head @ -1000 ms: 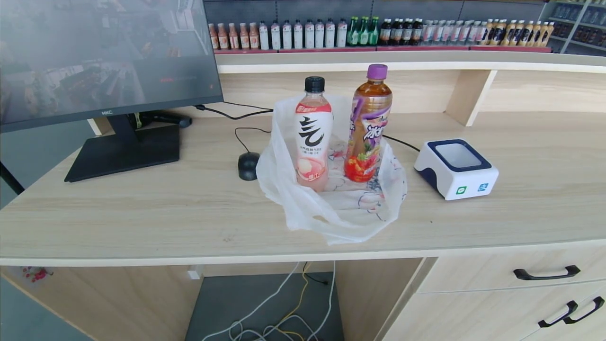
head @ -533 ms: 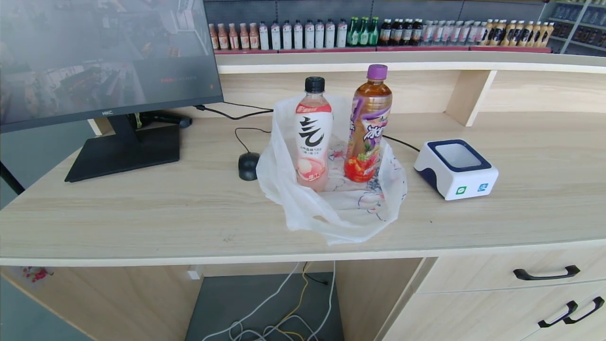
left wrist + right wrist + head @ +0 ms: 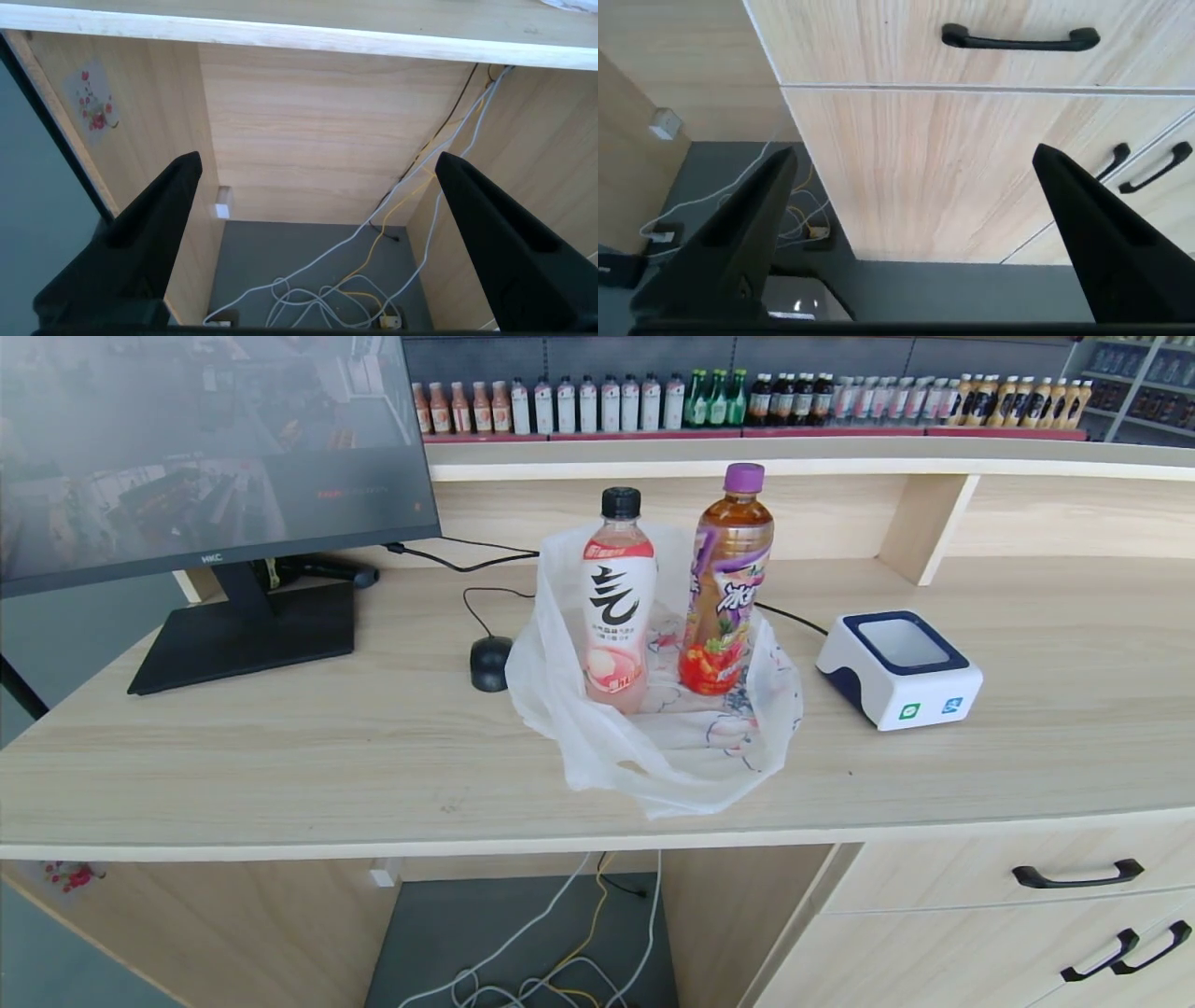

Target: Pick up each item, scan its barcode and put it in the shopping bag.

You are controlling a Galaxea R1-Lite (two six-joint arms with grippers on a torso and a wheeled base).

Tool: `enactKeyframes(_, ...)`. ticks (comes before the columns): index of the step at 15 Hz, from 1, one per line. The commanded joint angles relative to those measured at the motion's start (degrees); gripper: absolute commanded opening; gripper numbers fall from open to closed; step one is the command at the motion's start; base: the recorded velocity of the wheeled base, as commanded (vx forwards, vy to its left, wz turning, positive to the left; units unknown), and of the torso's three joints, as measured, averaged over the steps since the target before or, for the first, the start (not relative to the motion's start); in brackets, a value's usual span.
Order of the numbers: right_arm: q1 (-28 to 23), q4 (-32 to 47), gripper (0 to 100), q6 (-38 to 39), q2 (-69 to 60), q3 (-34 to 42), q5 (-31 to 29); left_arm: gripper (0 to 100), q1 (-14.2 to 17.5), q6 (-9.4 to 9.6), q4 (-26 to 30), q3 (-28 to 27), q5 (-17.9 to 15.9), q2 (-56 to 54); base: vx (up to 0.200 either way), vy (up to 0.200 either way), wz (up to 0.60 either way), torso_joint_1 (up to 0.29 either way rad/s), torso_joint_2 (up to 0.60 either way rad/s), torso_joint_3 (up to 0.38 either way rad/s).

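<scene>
no change in last second | pink soda bottle (image 3: 616, 607) + purple-capped tea bottle (image 3: 726, 588) upright in shopping bag (image 3: 672, 765), mid-worktop (image 3: 280, 756) | left tool (image 3: 318, 163), right tool (image 3: 915, 154) released, empty | task looks complete

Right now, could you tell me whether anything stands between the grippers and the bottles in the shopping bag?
Yes. The left gripper and right gripper hang below the countertop, so its slab lies between them and the black-capped bottle and purple-capped bottle standing in the shopping bag.
</scene>
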Motion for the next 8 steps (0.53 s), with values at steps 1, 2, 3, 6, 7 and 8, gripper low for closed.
enactKeyframes(1, -2.4, 0.1, 100, -1.6, -7.8, 0.0, 1.1, 100, 0.0, -0.03, 0.0, 0.0, 0.0, 0.0, 0.0, 0.0, 0.0, 0.0, 0.0, 0.0)
enactKeyframes(2, -4.1, 0.3, 100, -1.7, -11.1, 0.0, 1.1, 100, 0.0, -0.03, 0.0, 0.0, -0.1, 0.0, 0.0, 0.0, 0.0, 0.0, 0.0, 0.0)
enactKeyframes(3, -4.1, 0.3, 100, -0.8, -11.1, 0.0, 1.1, 100, 0.0, -0.03, 0.0, 0.0, 0.0, 0.0, 0.0, 0.0, 0.0, 0.0, 0.0, 0.0)
enactKeyframes(6, -4.1, 0.3, 100, -0.4, -11.1, 0.0, 1.1, 100, 0.0, -0.03, 0.0, 0.0, 0.0, 0.0, 0.0, 0.0, 0.0, 0.0, 0.0, 0.0)
enactKeyframes(7, -4.1, 0.3, 100, -0.4, -11.1, 0.0, 1.1, 100, 0.0, -0.03, 0.0, 0.0, -0.1, 0.0, -0.2, 0.0, 0.0, -0.002, 0.0, 0.002)
enactKeyframes(8, -4.1, 0.3, 100, -0.4, -11.1, 0.0, 1.1, 100, 0.0, -0.03, 0.0, 0.0, 0.0, 0.0, -0.2, 0.0, 0.0, 0.007, 0.01, -0.002)
